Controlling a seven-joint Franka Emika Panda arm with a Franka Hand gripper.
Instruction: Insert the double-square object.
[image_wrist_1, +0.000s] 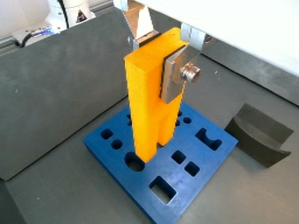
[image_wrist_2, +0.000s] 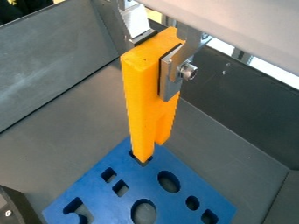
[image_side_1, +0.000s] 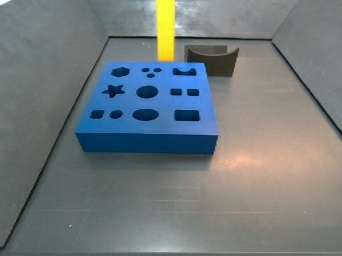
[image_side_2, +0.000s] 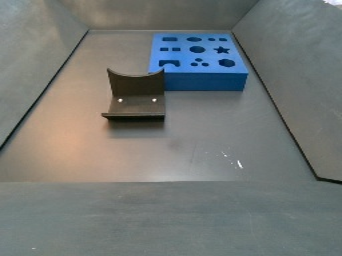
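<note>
The double-square object (image_wrist_1: 149, 101) is a tall yellow-orange bar that stands upright in both wrist views (image_wrist_2: 146, 101). My gripper (image_wrist_1: 158, 57) is shut on its upper end, with one silver finger on each side (image_wrist_2: 158, 54). Its forked lower end hangs over the edge of the blue block with shaped holes (image_wrist_1: 198, 166), which also shows in a wrist view (image_wrist_2: 87, 194). I cannot tell whether the lower end touches the block. In a side view the bar (image_side_1: 164, 30) hangs at the block's far edge (image_side_1: 163, 103), with the gripper above the frame. A side view shows the block (image_side_2: 201, 78) but hides bar and gripper.
A dark grey curved piece lies on the floor beside the block (image_wrist_1: 263, 136), and it shows in both side views (image_side_1: 214, 58) (image_side_2: 134, 95). Grey walls enclose the floor (image_side_1: 254, 190) on all sides.
</note>
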